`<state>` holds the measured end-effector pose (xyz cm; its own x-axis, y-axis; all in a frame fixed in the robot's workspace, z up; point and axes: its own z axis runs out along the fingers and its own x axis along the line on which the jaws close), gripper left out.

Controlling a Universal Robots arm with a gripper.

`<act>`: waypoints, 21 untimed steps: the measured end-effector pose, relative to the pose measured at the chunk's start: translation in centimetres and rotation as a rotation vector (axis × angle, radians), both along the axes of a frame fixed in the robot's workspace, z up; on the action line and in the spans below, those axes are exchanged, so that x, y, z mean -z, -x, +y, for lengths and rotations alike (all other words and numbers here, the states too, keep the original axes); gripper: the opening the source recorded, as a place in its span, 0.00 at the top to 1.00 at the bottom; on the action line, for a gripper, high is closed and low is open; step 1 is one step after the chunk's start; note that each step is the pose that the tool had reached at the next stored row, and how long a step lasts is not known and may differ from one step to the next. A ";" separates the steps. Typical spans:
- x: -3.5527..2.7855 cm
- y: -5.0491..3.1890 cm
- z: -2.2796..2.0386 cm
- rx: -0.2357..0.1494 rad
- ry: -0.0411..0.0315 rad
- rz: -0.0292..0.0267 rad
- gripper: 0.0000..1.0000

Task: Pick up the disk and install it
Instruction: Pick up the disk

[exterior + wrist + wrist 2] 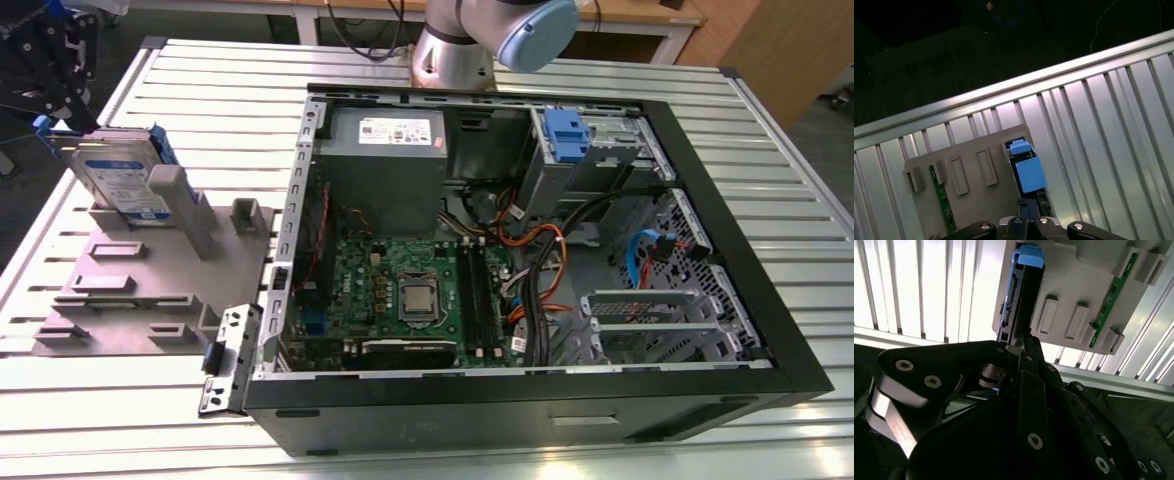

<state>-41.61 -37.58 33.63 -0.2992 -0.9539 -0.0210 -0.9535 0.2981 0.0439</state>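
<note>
Noted, closest to the lens in the second wrist view, the black linkage of the gripper (1021, 344), set at the upper edge of the disk (127, 185). Cannot tell whether clamped on that edge or merely alongside it.

Recorded a slatted metal table (747, 110) carrying everything. Observed an open computer case (787, 330) lying on its side toward the exterior view's right, with motherboard (400, 290), power supply (384, 150) and cabling exposed. Logged the arm's base (454, 50) on the far side of the case. Found a grey fixture plate (134, 290) just beside the case, on the exterior view's left. Found the disk standing on edge in a slot at the far end of that plate, white-and-blue label facing the exterior camera, outside the case. Saw a green circuit strip (1109, 300) seated edgewise in another slot of the plate. Marked a blue side rail (1029, 172) on the disk in the first wrist view. Noted a separate blue clip (566, 135) in the drive bay at the case's far corner, well apart from the disk.
</note>
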 end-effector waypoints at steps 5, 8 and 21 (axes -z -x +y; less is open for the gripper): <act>0.04 0.00 0.00 -0.054 0.0003 -0.0025 0.89; 0.12 0.00 0.00 -0.068 0.0006 -0.0217 0.89; 0.30 0.00 0.01 -0.169 -0.0006 -0.0482 0.89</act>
<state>-41.61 -37.58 33.34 -0.1330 -0.9906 -0.0321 -0.9911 0.1332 -0.0029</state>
